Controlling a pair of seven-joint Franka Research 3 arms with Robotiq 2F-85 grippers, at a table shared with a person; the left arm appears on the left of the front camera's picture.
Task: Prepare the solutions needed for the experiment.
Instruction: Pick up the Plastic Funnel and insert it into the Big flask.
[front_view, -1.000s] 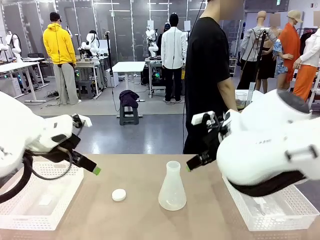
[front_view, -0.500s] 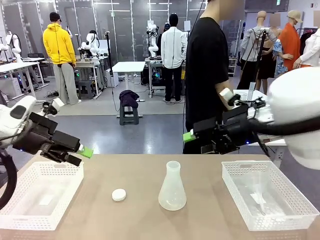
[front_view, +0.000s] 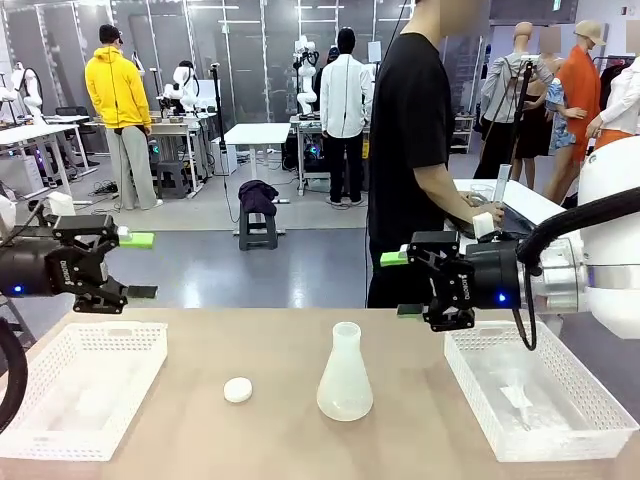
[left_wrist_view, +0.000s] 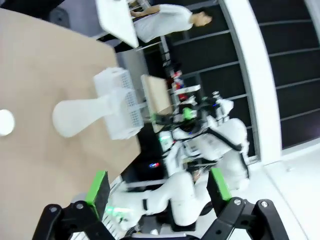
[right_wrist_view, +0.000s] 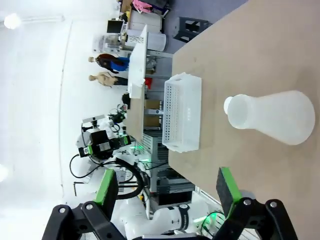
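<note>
A translucent white conical flask stands upright at the table's middle, also seen in the left wrist view and the right wrist view. A small white round cap lies to its left. The solutions are out of view. My left gripper hovers open above the left basket's far edge, pointing toward the middle. My right gripper is open in the air, to the right of the flask and higher than its mouth, pointing left. Neither holds anything.
A white mesh basket sits at the table's left and another at the right, with clear plastic items inside. A person in a black shirt stands at the far side, one hand on a side table.
Both arms have risen. Their fingers now lie level, facing each other. Flask and cap have not moved.
</note>
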